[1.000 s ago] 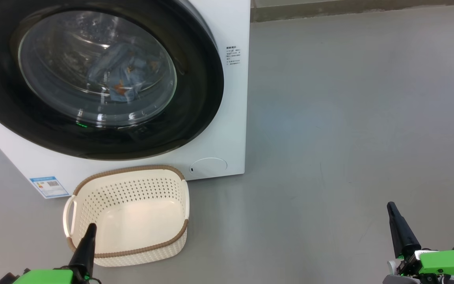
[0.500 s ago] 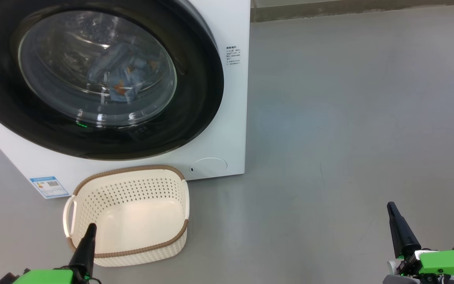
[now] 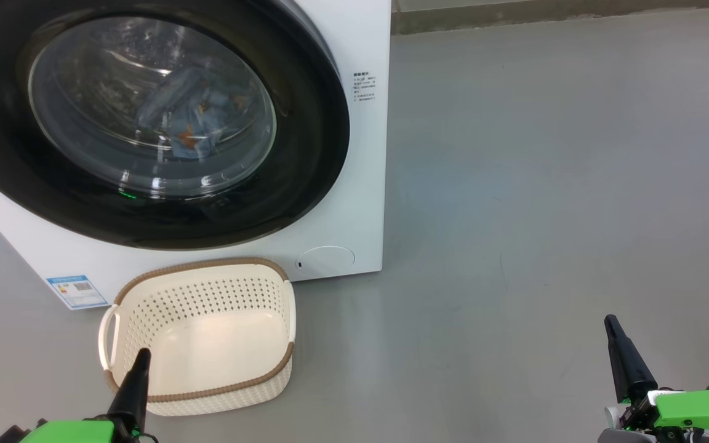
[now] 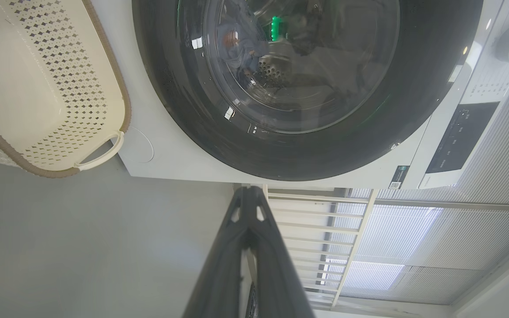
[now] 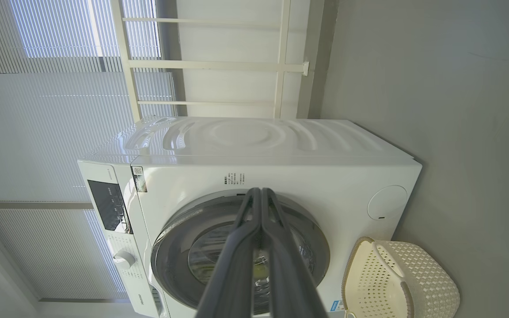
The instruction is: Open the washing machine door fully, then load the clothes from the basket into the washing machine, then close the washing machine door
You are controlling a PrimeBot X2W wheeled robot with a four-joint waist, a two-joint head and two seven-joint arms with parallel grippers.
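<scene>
I get soft, even daylight on all three feeds. The blinds (image 5: 51, 110) glow brightest, nearly washed out in my right wrist view. The door (image 3: 151, 111) glass carries small white glints and a green reflection. The floor (image 3: 545, 184) has a faint sheen, with only soft shadows by the basket (image 3: 207, 369). Both wrist feeds bend lines near their edges; the close fingers (image 4: 272, 274) blur.

We see our left gripper (image 3: 141, 354) as long, matt black, tapering fingers (image 4: 223, 265) on a bright green plastic housing (image 3: 68, 432). Our right gripper (image 3: 610, 321) looks alike, with a pale grey block (image 3: 614, 435) under its green shell. Small oval slots (image 4: 236, 215) pierce the fingers near their tips
</scene>
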